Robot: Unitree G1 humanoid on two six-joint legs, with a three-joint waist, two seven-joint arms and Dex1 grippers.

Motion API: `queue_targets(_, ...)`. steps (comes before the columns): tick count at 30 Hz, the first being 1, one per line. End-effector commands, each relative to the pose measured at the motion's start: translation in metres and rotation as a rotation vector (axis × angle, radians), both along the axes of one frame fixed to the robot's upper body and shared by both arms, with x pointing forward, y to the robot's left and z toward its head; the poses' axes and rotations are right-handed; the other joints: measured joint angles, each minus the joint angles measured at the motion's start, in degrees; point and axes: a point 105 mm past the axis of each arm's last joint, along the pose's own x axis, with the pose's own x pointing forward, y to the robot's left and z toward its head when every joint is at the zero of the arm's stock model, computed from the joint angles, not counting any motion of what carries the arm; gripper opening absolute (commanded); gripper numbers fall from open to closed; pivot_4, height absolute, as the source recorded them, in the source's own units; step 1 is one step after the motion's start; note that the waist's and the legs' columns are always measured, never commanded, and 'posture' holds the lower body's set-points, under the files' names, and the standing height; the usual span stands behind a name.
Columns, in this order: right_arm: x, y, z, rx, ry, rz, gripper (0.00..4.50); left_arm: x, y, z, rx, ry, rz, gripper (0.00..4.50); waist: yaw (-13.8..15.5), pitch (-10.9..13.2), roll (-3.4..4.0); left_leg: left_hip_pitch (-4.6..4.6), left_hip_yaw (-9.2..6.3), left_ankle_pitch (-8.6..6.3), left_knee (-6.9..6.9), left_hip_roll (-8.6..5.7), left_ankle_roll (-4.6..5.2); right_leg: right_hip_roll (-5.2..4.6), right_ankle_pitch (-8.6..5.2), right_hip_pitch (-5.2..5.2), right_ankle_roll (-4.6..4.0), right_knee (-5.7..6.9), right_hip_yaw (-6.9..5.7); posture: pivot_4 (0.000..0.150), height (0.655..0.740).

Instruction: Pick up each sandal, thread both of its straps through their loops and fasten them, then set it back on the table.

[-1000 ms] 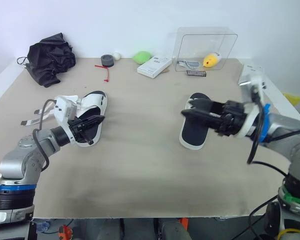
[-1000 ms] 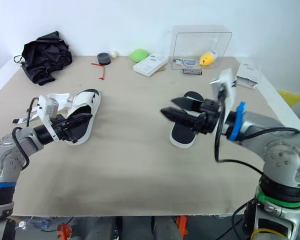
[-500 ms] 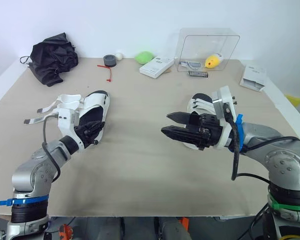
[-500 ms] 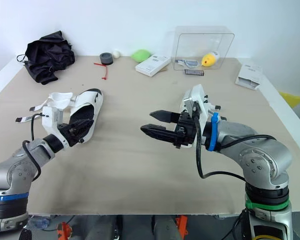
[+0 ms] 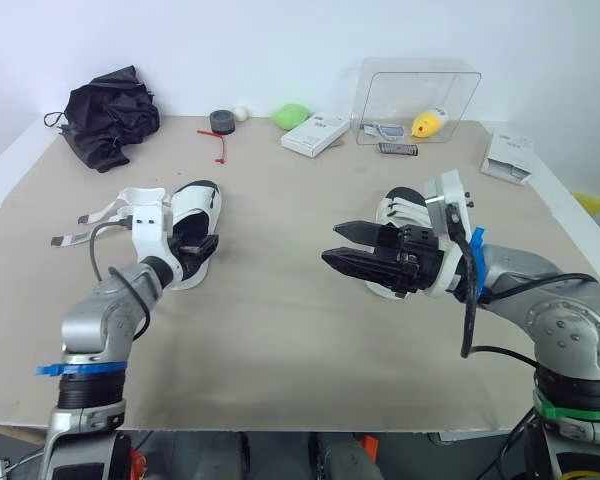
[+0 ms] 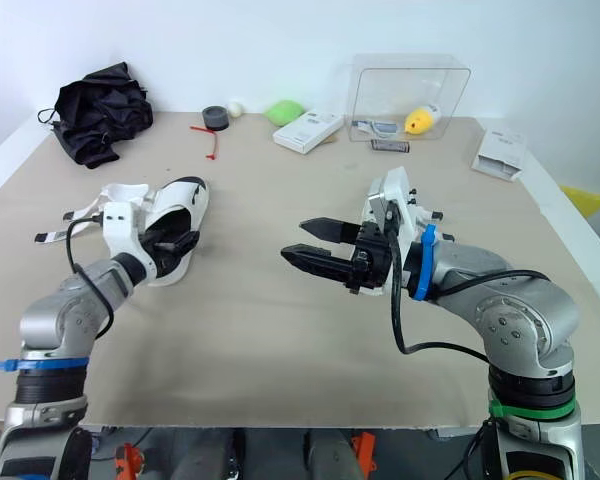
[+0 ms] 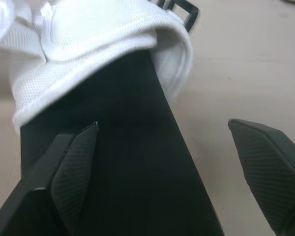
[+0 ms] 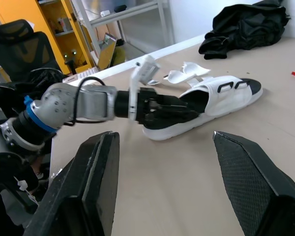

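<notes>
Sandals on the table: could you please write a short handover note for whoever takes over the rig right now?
The left tool is open at the near end of the left sandal, one finger over the footbed, the other beyond its edge; nothing gripped.
The right tool is open and empty, above the table between the two sandals.
The left sandal lies flat, its straps splayed loose beside it. The right sandal lies behind the right tool; whether it is fastened is hard to tell.
Done: nothing evident. Left: lift, thread, fasten and set down the left sandal, then check the other.
</notes>
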Motion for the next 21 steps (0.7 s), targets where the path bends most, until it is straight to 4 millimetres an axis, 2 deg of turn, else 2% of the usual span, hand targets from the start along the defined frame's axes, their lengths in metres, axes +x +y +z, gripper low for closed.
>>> queue_targets(1,-0.013,0.003,0.018,0.041,-0.071,0.035,3.32,0.017,-0.011,-0.005,0.018,0.047,0.019,4.41,0.38,0.0,0.0,0.0,0.0,0.01,0.03,-0.01,0.01,0.0,0.01,0.01,0.01,0.0,-0.01,0.15,0.74)
queue_targets(5,-0.016,0.009,0.022,0.036,-0.105,0.038,3.32,0.03,-0.017,-0.005,0.069,0.075,0.015,4.41,0.68,0.0,0.0,0.0,0.07,0.08,0.03,-0.03,0.07,0.03,0.04,0.02,0.1,0.0,-0.01,0.15,0.74)
queue_targets(9,-0.005,0.016,0.011,-0.074,-0.156,-0.062,3.32,0.039,-0.02,-0.01,0.126,0.102,0.006,4.41,0.84,-0.02,0.02,0.01,0.09,0.1,0.03,-0.03,0.05,0.02,0.04,0.01,0.11,0.0,-0.01,0.15,0.74)
queue_targets(14,-0.005,0.018,0.008,-0.078,-0.167,-0.075,3.32,0.051,-0.029,-0.012,0.154,0.099,-0.009,4.41,1.02,-0.02,0.02,0.01,0.11,0.19,0.03,-0.04,0.04,0.01,0.06,0.04,0.13,0.0,-0.07,0.15,0.74)
queue_targets(16,-0.005,0.019,0.007,-0.072,-0.168,-0.078,3.32,0.057,-0.03,-0.012,0.172,0.088,0.005,3.9,1.04,-0.02,0.02,0.01,0.1,0.25,0.03,-0.06,0.04,-0.01,0.08,0.05,0.18,0.0,-0.08,0.15,0.74)
queue_targets(17,-0.005,0.018,0.007,-0.068,-0.165,-0.083,3.32,0.06,-0.031,-0.012,0.171,0.086,0.01,3.25,1.04,-0.03,0.03,0.01,0.11,0.3,0.03,-0.06,0.05,-0.02,0.12,0.04,0.27,-0.01,-0.06,0.15,0.74)
queue_targets(19,-0.004,0.016,0.006,-0.064,-0.16,-0.096,3.32,0.065,-0.031,-0.012,0.177,0.077,0.018,2.84,1.14,-0.03,0.02,0.0,0.1,0.36,0.03,-0.06,0.05,-0.03,0.14,0.06,0.3,-0.01,-0.08,0.15,0.74)
queue_targets(21,-0.003,0.015,0.005,-0.063,-0.156,-0.108,3.32,0.068,-0.031,-0.013,0.183,0.073,0.022,1.97,1.16,-0.03,0.02,-0.01,0.08,0.45,0.03,-0.09,0.08,-0.07,0.18,0.07,0.38,-0.03,-0.15,0.15,0.74)
